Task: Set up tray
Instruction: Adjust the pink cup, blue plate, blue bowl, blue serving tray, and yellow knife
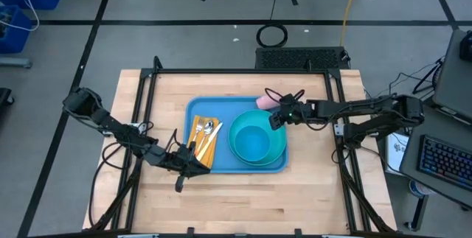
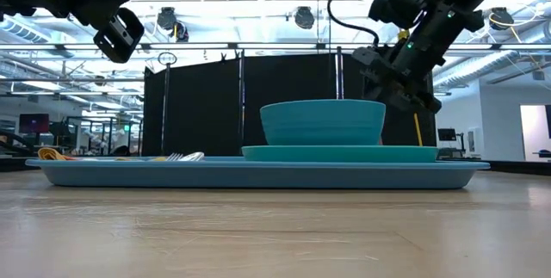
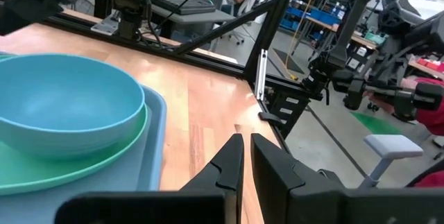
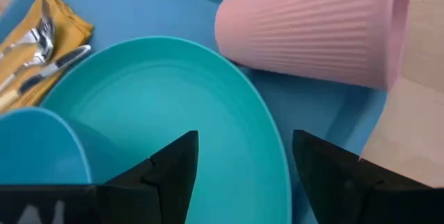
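The blue tray [image 1: 221, 109] lies mid-table. On it sits a turquoise plate [image 4: 208, 99] carrying a turquoise bowl [image 1: 251, 142], with a yellow napkin and cutlery [image 1: 205, 136] to its left. A ribbed pink cup [image 4: 312, 30] lies on its side across the tray's far right rim [image 1: 263, 101]. My right gripper [image 4: 243, 165] hangs open above the plate's far edge, close to the cup and touching nothing. My left gripper [image 1: 186, 169] is shut and raised over the tray's near left corner.
Bare wooden table [image 1: 243, 201] lies near the front edge and on both sides of the tray. A black frame [image 1: 221, 72] runs round the table top. A monitor and keyboard [image 1: 442, 161] stand off the table to the right.
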`<move>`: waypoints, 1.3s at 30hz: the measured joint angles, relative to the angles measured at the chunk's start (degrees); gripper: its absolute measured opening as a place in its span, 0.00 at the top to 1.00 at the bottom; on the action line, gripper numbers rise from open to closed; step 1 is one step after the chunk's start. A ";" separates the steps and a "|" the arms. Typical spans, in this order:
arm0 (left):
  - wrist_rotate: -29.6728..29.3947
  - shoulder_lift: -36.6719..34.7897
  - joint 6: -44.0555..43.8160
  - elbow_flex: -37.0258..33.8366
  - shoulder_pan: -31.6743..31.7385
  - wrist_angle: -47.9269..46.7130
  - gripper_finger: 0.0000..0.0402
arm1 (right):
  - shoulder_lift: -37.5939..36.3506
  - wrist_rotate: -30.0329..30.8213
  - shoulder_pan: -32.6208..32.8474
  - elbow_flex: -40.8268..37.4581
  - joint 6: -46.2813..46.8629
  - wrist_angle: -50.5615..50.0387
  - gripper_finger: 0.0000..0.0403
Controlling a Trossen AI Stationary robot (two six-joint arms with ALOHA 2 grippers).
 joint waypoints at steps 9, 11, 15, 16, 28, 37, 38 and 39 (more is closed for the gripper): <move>-0.01 0.00 0.45 0.01 -0.20 -0.51 0.92 | -3.36 1.86 0.11 0.00 -3.89 -1.16 0.45; -0.01 -0.02 0.41 0.01 -0.20 -0.64 0.92 | -4.46 3.66 0.11 0.00 -4.59 -2.32 0.46; -0.02 0.00 0.43 0.01 -0.17 -1.12 0.92 | -6.45 6.69 0.03 0.00 -5.21 -4.69 0.47; -0.04 -0.01 0.43 0.01 -0.17 -1.23 0.92 | -6.47 6.83 -0.15 0.00 -5.32 -5.10 0.46; -0.06 0.00 -0.79 0.01 -0.20 -1.27 0.92 | -5.24 0.88 -7.51 -4.99 -7.77 2.25 0.42; -0.12 0.00 0.04 0.01 -0.20 -1.66 0.92 | -5.22 -8.16 -9.59 -12.24 -10.44 20.70 0.48; -0.12 -0.01 0.02 0.01 -0.20 -1.66 0.92 | -5.22 -8.18 -9.79 -12.24 -11.17 20.95 0.50; -0.12 -0.02 0.01 0.01 -0.20 -1.66 0.92 | -5.22 -8.38 -10.04 -12.24 -11.96 20.83 0.51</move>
